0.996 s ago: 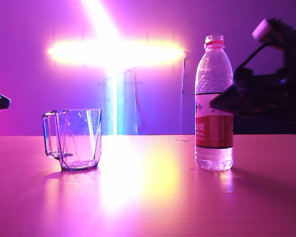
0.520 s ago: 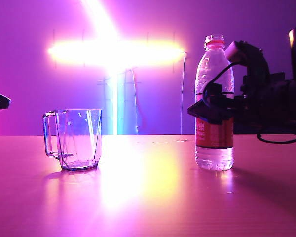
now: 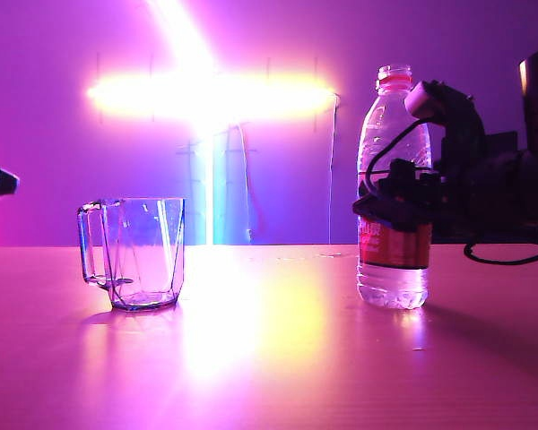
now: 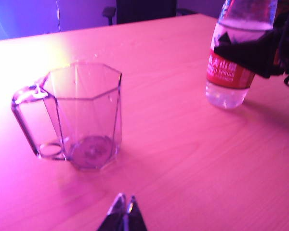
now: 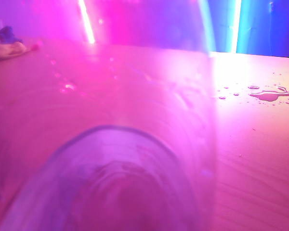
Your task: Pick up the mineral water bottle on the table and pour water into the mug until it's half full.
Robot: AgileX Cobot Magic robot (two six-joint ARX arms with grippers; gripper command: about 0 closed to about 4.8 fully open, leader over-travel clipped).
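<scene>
Bottle (image 5: pixel 135 159) fills right wrist view, blurred; right gripper (image 3: pixel 396 208) jaws hide label mid.

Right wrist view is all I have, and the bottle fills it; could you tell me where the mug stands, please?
Observer: The mug stands upright on the table, well apart from the bottle, toward the left arm's side.
Operator: Where is the left tool?
Observer: The left tool hangs shut above the table, close to the mug.
Operator: And where is my right tool on the bottle?
Observer: The right tool straddles it at the label's middle.
</scene>
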